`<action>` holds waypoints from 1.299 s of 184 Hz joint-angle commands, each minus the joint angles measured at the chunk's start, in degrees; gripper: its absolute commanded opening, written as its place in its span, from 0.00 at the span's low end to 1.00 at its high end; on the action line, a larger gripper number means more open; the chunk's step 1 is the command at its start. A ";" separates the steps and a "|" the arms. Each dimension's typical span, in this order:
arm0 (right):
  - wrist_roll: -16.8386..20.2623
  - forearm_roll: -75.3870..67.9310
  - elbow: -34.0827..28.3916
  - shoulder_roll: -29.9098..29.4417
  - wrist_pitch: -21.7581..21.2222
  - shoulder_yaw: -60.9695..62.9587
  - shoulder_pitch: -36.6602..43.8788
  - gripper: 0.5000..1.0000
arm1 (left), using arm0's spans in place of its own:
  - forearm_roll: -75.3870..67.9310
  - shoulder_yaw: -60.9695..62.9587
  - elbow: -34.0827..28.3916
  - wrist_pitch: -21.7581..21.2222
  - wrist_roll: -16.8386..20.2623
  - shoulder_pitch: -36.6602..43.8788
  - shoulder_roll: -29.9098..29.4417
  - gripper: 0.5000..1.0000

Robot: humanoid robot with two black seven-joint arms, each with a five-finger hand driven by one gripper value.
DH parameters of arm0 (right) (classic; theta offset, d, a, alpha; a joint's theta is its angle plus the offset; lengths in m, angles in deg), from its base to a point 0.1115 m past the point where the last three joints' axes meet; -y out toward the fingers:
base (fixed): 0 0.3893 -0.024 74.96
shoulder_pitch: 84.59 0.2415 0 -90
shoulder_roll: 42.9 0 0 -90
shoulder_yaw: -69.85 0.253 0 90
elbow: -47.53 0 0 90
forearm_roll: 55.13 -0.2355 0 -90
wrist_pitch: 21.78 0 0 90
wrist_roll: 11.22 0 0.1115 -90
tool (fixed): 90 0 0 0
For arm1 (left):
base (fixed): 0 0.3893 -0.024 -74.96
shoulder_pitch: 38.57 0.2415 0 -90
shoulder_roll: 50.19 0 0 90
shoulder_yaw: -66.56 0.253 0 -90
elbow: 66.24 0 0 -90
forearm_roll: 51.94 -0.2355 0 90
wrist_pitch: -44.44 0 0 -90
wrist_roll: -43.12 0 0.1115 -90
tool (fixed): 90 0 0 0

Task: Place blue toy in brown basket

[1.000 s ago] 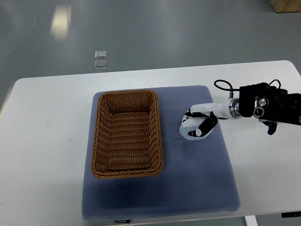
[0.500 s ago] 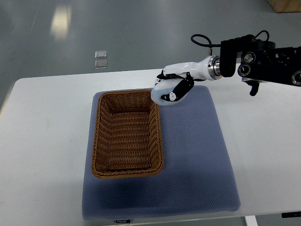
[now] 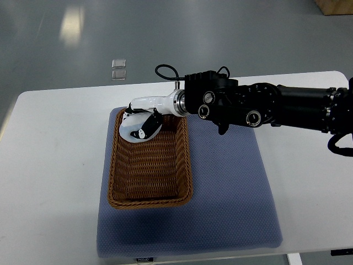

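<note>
The brown wicker basket stands on the left half of a blue mat. My right arm reaches in from the right edge across the mat. Its hand hangs over the far end of the basket, just inside the far rim. The fingers are curled around a pale, rounded thing, the blue toy; most of it is hidden by the hand and its colour reads very pale. The basket's floor shows nothing else in it. My left arm is out of view.
The mat lies on a white table. Two small clear squares lie on the grey floor beyond the table. A cardboard box corner shows at the top right.
My right hand has lifted from the middle of the mat and swung left and away, from beside the basket's right side to over its far end, fingers still curled.
</note>
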 commanded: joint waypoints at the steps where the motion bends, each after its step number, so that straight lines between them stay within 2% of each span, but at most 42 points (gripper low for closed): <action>1: -0.07 0.49 2.53 -0.37 1.36 0.00 -2.91 0.06 | 0.00 -0.01 -0.16 0.00 -0.04 -0.01 0.00 1.00; 48: -0.24 0.58 4.11 -0.37 4.44 0.09 -7.13 0.08 | 0.00 -0.01 -0.16 0.09 0.05 -0.01 0.00 1.00; 74: -0.33 0.58 4.11 -0.37 5.14 0.17 -7.92 0.16 | 0.00 -0.01 -0.16 0.09 -0.04 -0.01 0.00 1.00; 99: -0.33 0.58 4.11 -0.37 5.23 0.35 -9.15 0.36 | 0.00 -0.01 -0.16 0.09 -0.04 -0.01 0.00 1.00; 136: -0.68 0.58 4.11 -0.37 7.25 0.35 -10.90 0.49 | 0.00 0.08 -0.16 0.09 -0.04 -0.01 0.00 1.00; 205: -0.68 -0.12 3.93 -0.37 7.25 3.33 -8.45 0.51 | 0.00 -0.01 -0.33 0.09 -0.04 -0.01 0.00 1.00; 239: -0.77 -0.65 3.93 -0.37 6.72 7.29 -7.39 0.65 | 0.00 -0.01 -0.42 0.09 -0.04 -0.01 0.00 1.00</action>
